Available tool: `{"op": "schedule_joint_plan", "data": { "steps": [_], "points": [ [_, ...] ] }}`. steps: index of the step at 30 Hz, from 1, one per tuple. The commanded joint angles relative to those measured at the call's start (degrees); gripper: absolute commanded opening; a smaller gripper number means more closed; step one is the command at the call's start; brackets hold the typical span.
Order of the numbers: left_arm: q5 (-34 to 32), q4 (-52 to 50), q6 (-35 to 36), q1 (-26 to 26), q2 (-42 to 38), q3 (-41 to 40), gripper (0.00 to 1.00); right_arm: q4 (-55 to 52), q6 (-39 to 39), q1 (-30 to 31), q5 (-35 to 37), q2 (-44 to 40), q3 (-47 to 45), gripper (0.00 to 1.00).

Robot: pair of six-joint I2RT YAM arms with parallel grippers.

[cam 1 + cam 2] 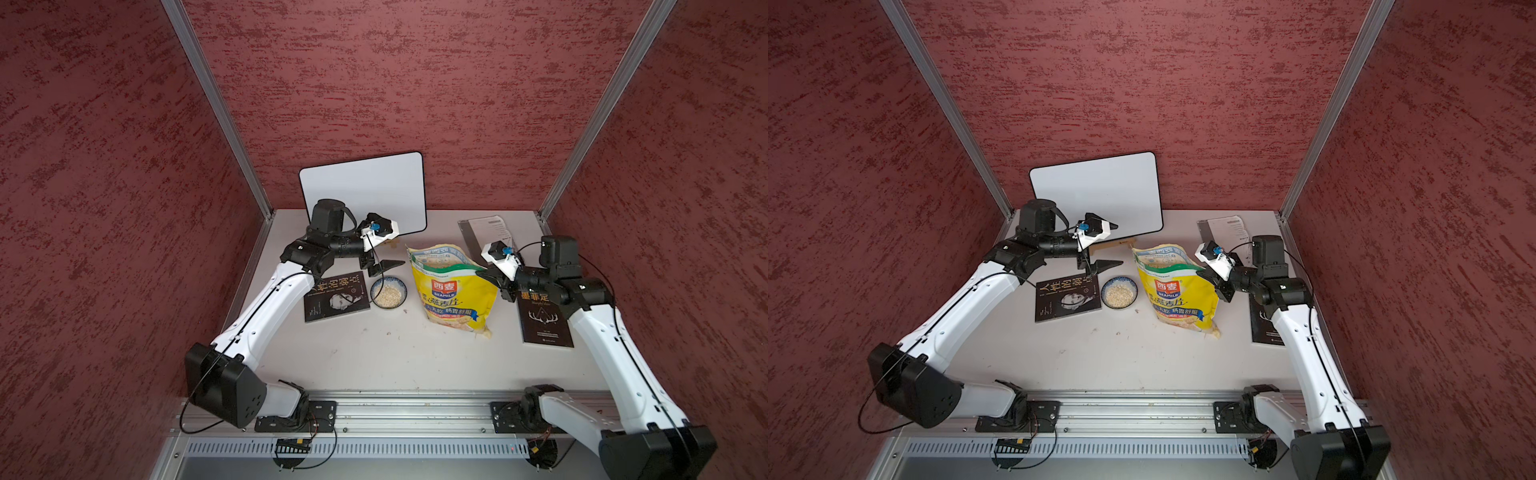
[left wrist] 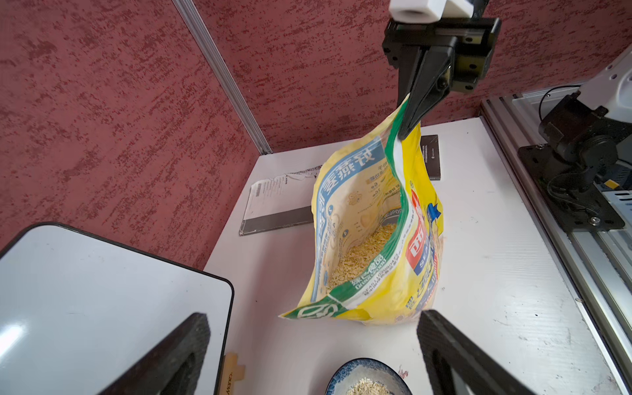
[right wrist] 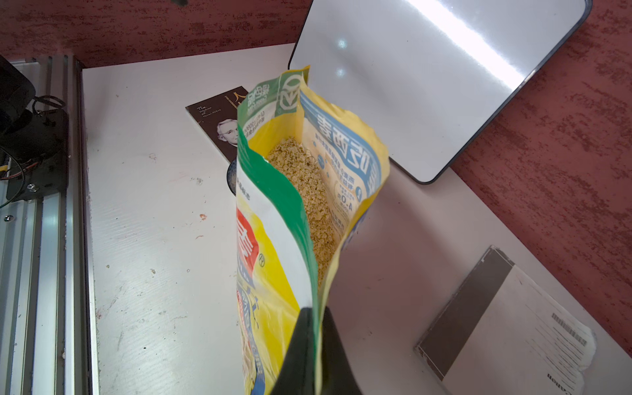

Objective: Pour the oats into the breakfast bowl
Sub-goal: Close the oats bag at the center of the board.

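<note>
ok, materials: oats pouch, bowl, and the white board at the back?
Pouch: thin flexible plastic film, glossy print; it creases and sags.
Bowl: looks glazed ceramic, white with blue pattern; could be melamine.
Board: rigid smooth panel, glossy white face with dark edge, glare streak in the right wrist view; material unclear.

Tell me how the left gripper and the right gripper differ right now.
The left gripper stands open and holds nothing; the right gripper is shut on the top edge of the oat pouch. The left gripper hangs above the breakfast bowl, apart from the pouch; the right gripper sits at the pouch's far side from the bowl. Both have black fingers and a white wrist camera mount.
</note>
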Motion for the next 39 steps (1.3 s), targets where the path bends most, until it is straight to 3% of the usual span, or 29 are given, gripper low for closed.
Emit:
{"op": "schedule_joint_plan", "data": {
  "steps": [1, 10, 17, 25, 27, 29, 33, 39],
  "points": [
    [4.67, -2.98, 4.28, 1.5, 5.04, 1.45, 0.99, -0.57, -1.87, -0.61, -1.78, -0.16, 2.38, 0.0],
    [10.26, -5.29, 10.0, 1.79, 17.15, 10.26, 0.94, -2.55, -2.74, -0.6, -0.66, -0.43, 2.8, 0.0],
    [14.45, -12.9, 13.85, -0.02, 22.62, 15.12, 0.75, -3.99, -3.79, -0.57, 1.01, -0.42, 3.16, 0.0],
    [13.36, -26.0, 18.34, -1.74, 29.13, 24.78, 0.35, -3.2, -4.05, -0.58, 0.99, 1.16, 3.91, 0.0],
    [13.07, -27.15, 18.82, -1.68, 29.32, 25.38, 0.21, -3.25, -4.37, -0.78, 1.24, 1.85, 4.39, 0.0],
    [11.74, -27.29, 18.26, -1.56, 28.68, 25.19, 0.0, -3.33, -4.32, -1.35, 1.16, 2.92, 4.93, 0.0],
    [9.38, -23.37, 12.76, -1.02, 24.29, 21.61, 0.0, -3.15, -3.74, -2.87, 1.48, 2.94, 5.71, 0.0],
    [5.23, -9.98, 1.85, -1.21, 11.64, 9.89, 0.0, -3.74, -2.92, -7.07, 1.37, 1.24, 5.47, 0.0]
  ]
}}
